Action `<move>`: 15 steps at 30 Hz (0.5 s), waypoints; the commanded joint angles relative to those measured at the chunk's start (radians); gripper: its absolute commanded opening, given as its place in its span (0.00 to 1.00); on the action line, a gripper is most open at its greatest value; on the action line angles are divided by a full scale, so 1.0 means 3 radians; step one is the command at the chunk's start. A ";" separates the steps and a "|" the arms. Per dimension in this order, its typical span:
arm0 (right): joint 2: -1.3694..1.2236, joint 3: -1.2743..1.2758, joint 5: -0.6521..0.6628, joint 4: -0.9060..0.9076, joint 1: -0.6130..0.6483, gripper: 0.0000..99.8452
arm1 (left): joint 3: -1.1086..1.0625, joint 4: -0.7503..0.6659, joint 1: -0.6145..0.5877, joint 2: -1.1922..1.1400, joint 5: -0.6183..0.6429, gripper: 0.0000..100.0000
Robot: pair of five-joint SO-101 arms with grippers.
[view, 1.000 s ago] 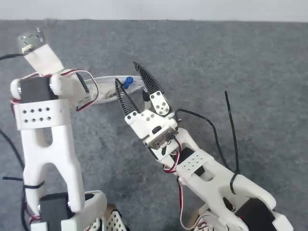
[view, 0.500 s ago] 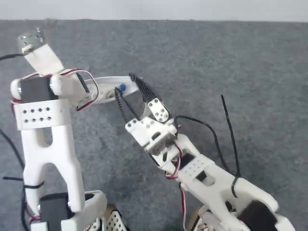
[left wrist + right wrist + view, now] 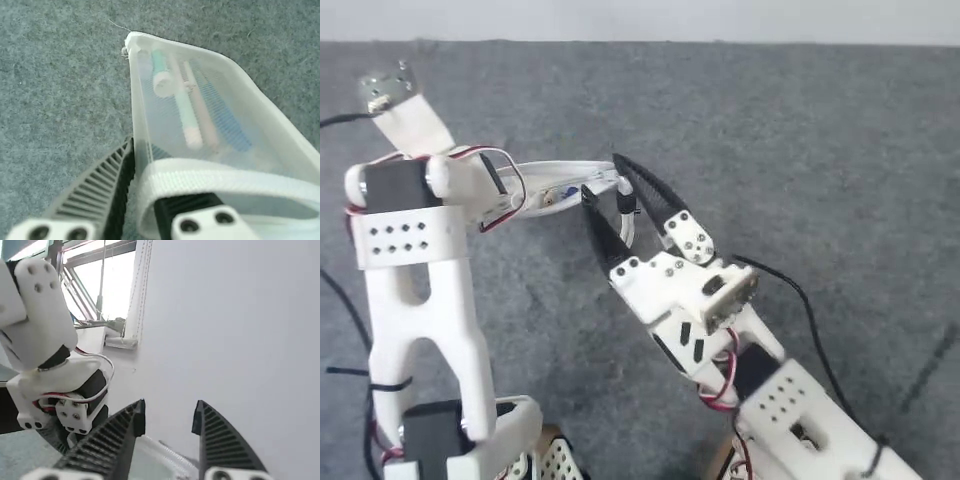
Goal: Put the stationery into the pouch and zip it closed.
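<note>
One left tool [image 3: 142,172] tight on pouch [image 3: 220,100]

Being pinched at one end: a translucent white pouch [image 3: 280,145], holding a green pen [image 3: 182,105], a pink pen [image 3: 200,112] and a blue pen [image 3: 225,120], lying side by side inside.

Pens [image 3: 187,107] lie inside the pouch [image 3: 215,125], held at one end by the left pincer [image 3: 145,167], right pincer [image 3: 603,177] at the other.
</note>
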State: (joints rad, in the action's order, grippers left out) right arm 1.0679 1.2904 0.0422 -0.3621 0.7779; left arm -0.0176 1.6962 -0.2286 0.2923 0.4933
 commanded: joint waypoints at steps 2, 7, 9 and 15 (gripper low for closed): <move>0.0458 -0.0235 -0.0215 0.0995 -0.0059 0.15 | 0.0013 -0.0097 -0.0020 0.0005 -0.0031 0.01; 0.0478 -0.0266 -0.0210 0.1353 -0.0059 0.15 | -0.0008 -0.0097 -0.0020 0.0005 -0.0031 0.01; 0.0422 -0.0199 -0.0210 0.1353 -0.0054 0.15 | -0.0043 -0.0097 -0.0020 0.0005 -0.0031 0.01; 0.0064 -0.0123 -0.0210 0.1327 -0.0141 0.15 | -0.0043 -0.0097 -0.0020 0.0005 -0.0036 0.01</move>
State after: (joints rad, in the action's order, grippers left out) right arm 1.1446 1.2750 -0.0100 0.0384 0.7641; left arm -0.0361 1.6962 -0.2286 0.2923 0.4933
